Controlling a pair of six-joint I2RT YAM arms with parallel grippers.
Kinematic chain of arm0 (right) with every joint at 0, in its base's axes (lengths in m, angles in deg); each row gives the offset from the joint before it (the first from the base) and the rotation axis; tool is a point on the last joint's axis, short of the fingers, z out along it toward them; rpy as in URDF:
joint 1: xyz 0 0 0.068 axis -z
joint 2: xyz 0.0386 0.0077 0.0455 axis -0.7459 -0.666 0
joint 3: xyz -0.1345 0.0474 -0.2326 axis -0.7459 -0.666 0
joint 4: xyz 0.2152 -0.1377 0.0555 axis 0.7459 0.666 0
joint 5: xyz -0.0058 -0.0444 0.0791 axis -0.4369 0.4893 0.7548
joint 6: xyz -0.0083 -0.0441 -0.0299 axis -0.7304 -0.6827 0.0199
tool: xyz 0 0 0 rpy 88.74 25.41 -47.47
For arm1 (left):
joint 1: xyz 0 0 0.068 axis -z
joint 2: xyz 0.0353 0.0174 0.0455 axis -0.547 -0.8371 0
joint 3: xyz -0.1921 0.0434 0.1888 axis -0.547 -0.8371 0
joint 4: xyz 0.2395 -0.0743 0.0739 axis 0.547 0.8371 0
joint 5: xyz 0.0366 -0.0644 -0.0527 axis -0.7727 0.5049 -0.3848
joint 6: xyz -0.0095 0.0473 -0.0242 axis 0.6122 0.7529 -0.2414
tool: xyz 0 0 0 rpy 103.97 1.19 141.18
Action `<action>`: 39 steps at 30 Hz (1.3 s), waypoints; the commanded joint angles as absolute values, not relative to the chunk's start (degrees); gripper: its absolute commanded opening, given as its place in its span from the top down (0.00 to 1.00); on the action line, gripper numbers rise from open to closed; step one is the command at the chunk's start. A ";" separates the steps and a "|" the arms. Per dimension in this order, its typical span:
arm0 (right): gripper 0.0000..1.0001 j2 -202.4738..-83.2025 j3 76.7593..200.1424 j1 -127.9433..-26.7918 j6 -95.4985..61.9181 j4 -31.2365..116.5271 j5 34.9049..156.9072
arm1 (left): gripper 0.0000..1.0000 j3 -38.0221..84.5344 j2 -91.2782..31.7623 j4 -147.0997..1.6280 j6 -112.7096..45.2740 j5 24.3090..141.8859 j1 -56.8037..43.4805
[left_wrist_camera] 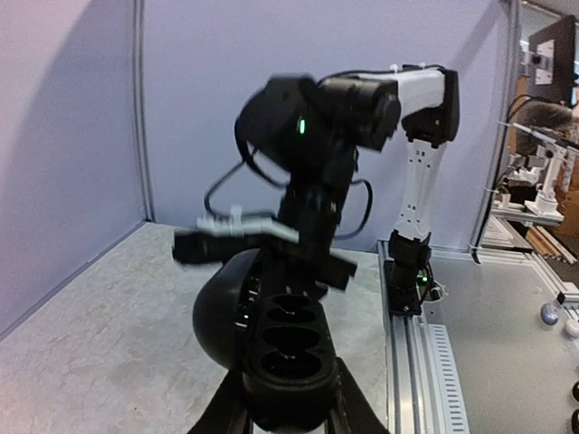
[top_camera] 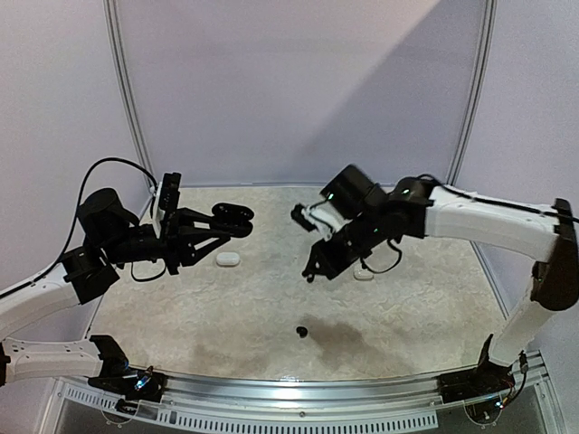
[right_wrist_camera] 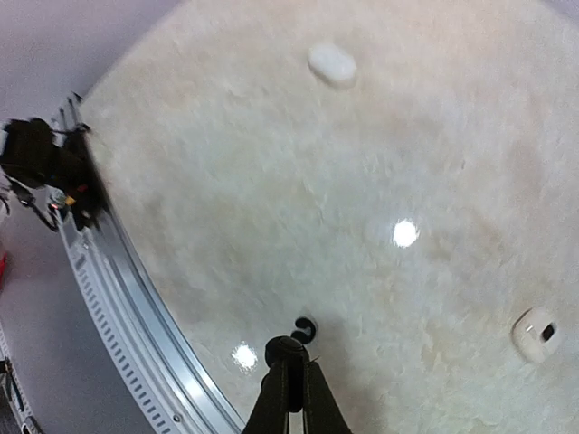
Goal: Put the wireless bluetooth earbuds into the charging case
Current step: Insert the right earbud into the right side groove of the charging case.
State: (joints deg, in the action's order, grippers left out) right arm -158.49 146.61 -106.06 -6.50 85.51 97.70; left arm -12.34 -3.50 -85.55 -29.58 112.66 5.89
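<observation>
Hand-off posture above the table (top_camera: 407, 316); no bud seated yet.
Right gripper (right_wrist_camera: 289, 362) is closed, and the dark round shape at its tip is possibly a bud. Left gripper (left_wrist_camera: 289, 407) clamps the open charging case (left_wrist_camera: 289, 348) aloft, evidently presenting its empty wells. One black earbud (top_camera: 302, 331) lies on the table below.

Mottled beige table (top_camera: 226, 307); perforated metal rail (top_camera: 298, 391) along near edge; lilac backdrop panels (top_camera: 298, 81) behind.
</observation>
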 commanded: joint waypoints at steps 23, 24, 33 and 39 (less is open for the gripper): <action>1.00 -156.32 170.67 -127.74 -48.14 84.96 78.67 | 1.00 -9.41 -6.25 -83.46 -17.72 130.68 5.22; 1.00 -156.77 171.11 -127.91 -48.53 85.42 78.17 | 1.00 -9.37 -6.33 -83.27 -17.62 130.74 5.22; 1.00 -159.55 173.11 -128.34 -52.36 87.55 75.39 | 1.00 -8.92 -6.54 -82.41 -16.70 131.18 5.25; 1.00 -160.97 173.95 -128.39 -53.78 88.69 75.87 | 1.00 -9.36 -6.26 -84.06 -18.96 129.19 5.31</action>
State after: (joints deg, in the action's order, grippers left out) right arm -159.51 172.81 -127.96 -52.12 86.19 76.65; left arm -10.37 -6.14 -82.99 -17.73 129.71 5.80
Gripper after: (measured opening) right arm 0.028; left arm 0.241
